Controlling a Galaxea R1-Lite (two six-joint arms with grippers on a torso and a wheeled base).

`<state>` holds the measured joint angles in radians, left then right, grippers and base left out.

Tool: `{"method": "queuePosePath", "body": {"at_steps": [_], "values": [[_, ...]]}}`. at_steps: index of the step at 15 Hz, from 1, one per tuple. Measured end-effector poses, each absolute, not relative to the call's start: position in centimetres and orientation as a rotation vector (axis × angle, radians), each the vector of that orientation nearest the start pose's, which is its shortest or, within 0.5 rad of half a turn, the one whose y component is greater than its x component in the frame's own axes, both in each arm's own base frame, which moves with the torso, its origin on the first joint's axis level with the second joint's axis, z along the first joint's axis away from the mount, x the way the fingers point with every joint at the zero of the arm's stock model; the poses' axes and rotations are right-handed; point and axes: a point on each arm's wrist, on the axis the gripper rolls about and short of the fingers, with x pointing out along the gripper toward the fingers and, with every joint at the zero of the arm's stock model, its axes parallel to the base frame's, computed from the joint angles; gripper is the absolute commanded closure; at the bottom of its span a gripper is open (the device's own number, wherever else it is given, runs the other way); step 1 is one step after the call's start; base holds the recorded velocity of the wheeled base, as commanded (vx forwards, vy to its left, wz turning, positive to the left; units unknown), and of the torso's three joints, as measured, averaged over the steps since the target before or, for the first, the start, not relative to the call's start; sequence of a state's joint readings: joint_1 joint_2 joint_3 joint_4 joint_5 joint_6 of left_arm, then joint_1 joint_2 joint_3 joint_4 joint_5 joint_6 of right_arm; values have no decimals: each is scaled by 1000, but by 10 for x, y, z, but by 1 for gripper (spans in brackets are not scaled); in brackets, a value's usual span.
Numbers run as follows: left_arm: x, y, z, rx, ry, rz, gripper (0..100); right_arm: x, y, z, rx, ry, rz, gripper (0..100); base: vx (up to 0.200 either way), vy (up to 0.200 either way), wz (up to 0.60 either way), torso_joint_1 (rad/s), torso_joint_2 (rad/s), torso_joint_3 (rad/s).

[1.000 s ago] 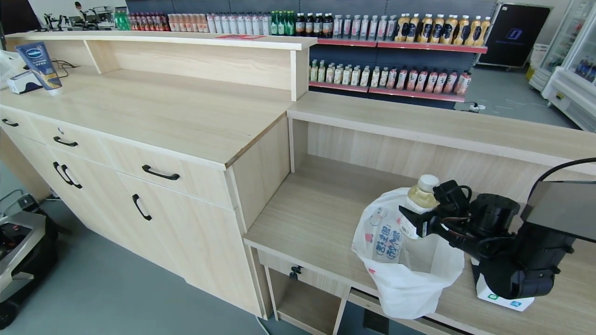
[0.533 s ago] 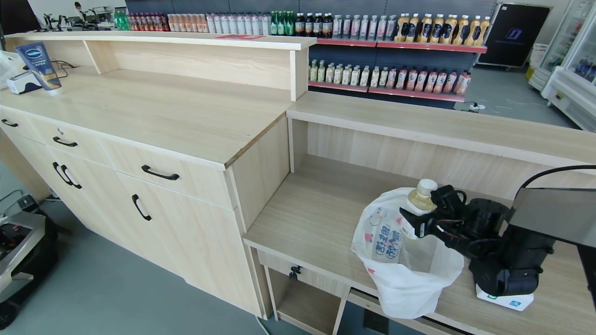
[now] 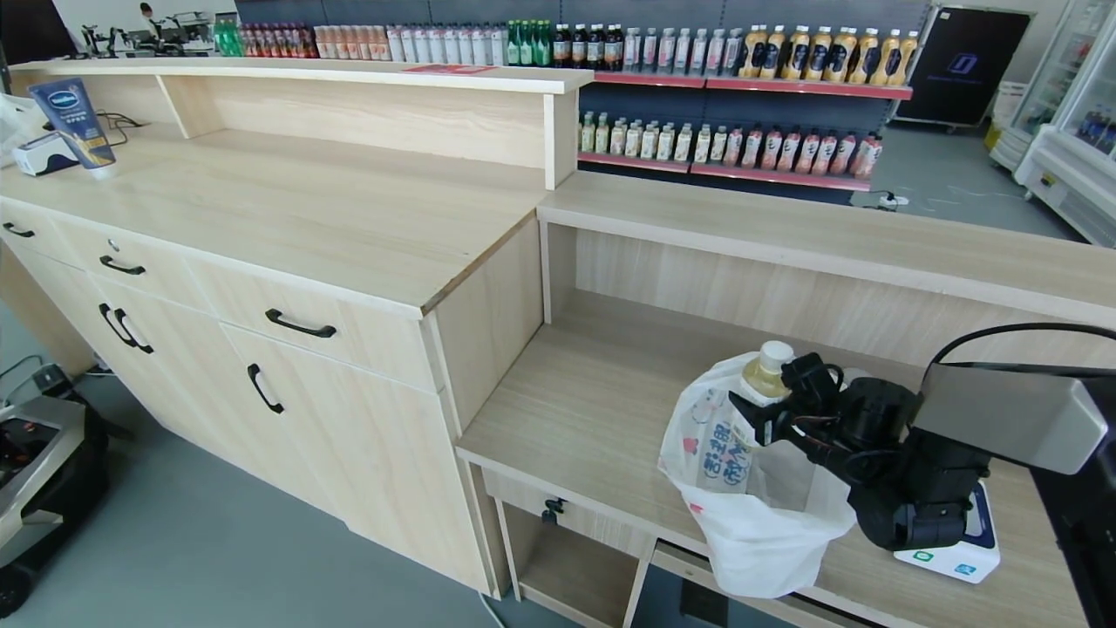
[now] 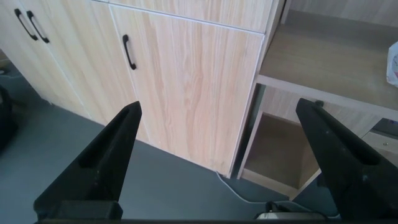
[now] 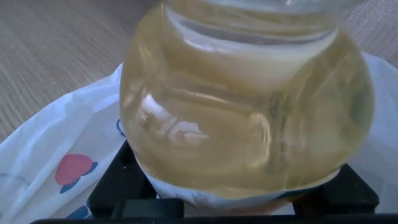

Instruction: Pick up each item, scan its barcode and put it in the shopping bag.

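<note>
A bottle of yellowish drink with a white cap [image 3: 765, 370] stands upright in my right gripper [image 3: 765, 410], which is shut on its body. Its lower part is inside the open mouth of the white shopping bag [image 3: 750, 488] on the low counter shelf [image 3: 593, 392]. In the right wrist view the bottle [image 5: 249, 99] looms close, with the bag [image 5: 56, 162] around it. My left gripper [image 4: 217, 162] is open and hangs low in front of the cabinet doors [image 4: 186, 81], away from the bag.
A white scanner base [image 3: 955, 554] sits on the shelf to the right of the bag, partly behind my right arm. On the high counter's far left stand a blue tube [image 3: 74, 122] and a small device [image 3: 44, 155]. Bottle racks line the back wall.
My right gripper has carried the bottle left and downward, into the bag's mouth. The scanner base shows more from behind the arm.
</note>
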<state>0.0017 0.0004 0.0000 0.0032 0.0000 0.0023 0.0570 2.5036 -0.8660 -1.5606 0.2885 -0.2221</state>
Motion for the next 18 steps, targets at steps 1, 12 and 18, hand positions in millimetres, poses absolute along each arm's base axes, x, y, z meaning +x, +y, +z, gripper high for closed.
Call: {"method": "queuePosePath", "body": {"at_steps": [1, 12, 18], "values": [[-23, 0, 75, 2, 4, 2, 0, 405, 30, -11, -212, 42, 353, 100, 0, 0, 0, 0, 0, 0], [-23, 0, 75, 2, 4, 2, 0, 376, 37, 48, -213, 45, 376, 0, 0, 0, 0, 0, 0, 0], [-23, 0, 75, 2, 4, 1, 0, 275, 12, 153, -277, 85, 298, 0, 0, 0, -200, -2, 2, -2]]}}
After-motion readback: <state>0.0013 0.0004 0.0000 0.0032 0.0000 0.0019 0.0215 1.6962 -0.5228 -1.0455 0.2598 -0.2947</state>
